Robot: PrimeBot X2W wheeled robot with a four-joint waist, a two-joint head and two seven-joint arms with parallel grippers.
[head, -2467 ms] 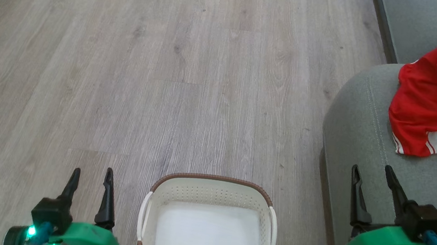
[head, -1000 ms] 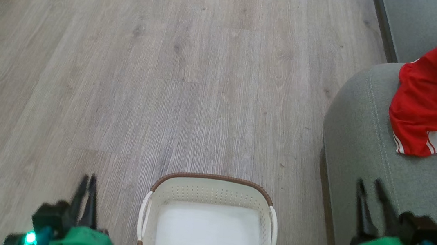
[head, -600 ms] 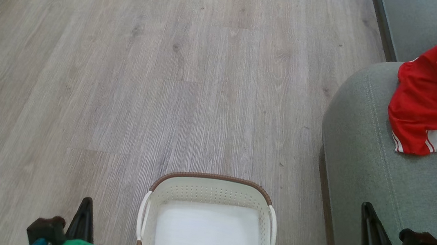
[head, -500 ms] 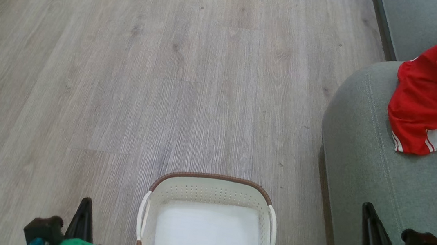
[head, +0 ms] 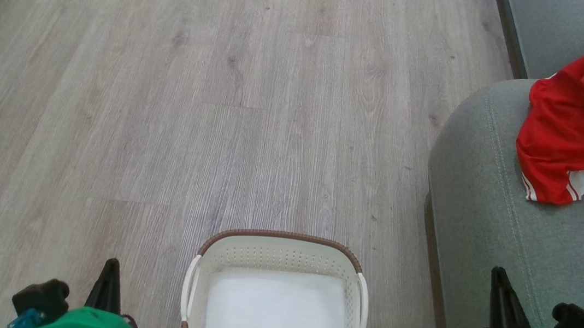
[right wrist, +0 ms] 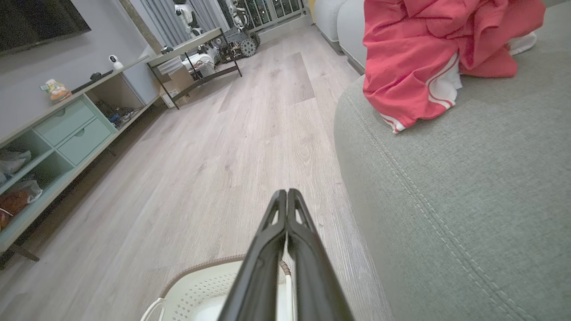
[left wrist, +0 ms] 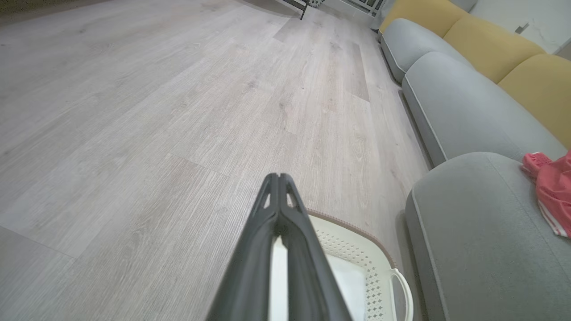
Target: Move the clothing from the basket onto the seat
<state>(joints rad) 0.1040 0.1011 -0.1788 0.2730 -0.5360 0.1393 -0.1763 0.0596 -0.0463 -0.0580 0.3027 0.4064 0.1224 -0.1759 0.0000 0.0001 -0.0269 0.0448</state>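
The bright red soft sportswear clothing with thin white stripes lies crumpled on the large grey-green upholstered seat. It is well apart from the small cream perforated plastic basket, which holds just a flat white liner sheet. I judge the moving not done, with the clothing left. My left jaws and right jaws are both pressed fully together, holding and touching nothing.

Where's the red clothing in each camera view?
Head view: clothing upper right, on the seat.
Left wrist view: clothing at far right edge, on the seat.
Right wrist view: clothing top right, on the seat.
Shared landmark: the cream basket, low in every view.
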